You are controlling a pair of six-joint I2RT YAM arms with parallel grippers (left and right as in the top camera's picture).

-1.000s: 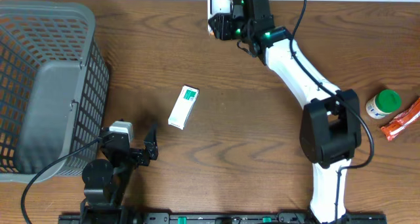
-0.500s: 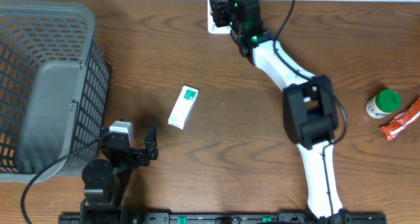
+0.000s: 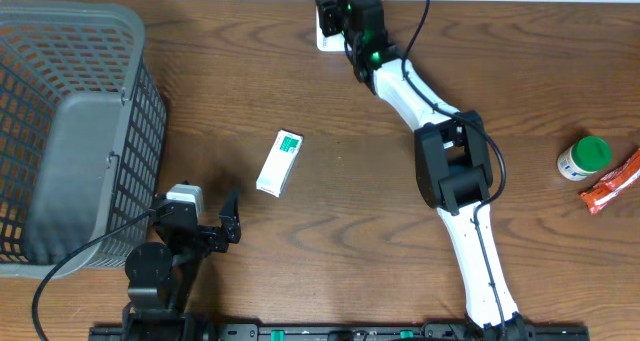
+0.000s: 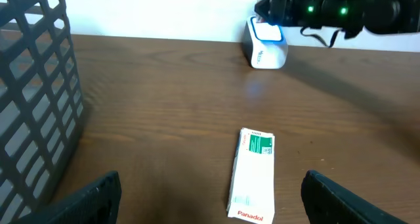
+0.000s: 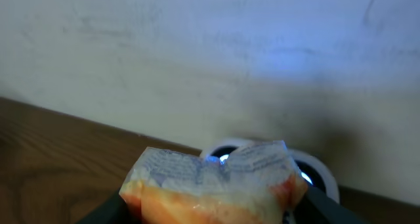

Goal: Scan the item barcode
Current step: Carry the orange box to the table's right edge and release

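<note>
At the table's twelve o'clock, the right gripper (image 5: 213,207) is pinching a crinkly orange-and-white packet (image 5: 210,178) just before the barcode scanner (image 4: 266,45); looking light, soft and slippery, it is probably best gripped by a sealed edge, while the left gripper (image 4: 213,196) is resting spread.

A dark brown wooden table (image 3: 350,231) with wavy grain fills the scene. A plain pale wall (image 4: 164,10) rises behind its far edge, tinged with a faint bluish glow.
</note>
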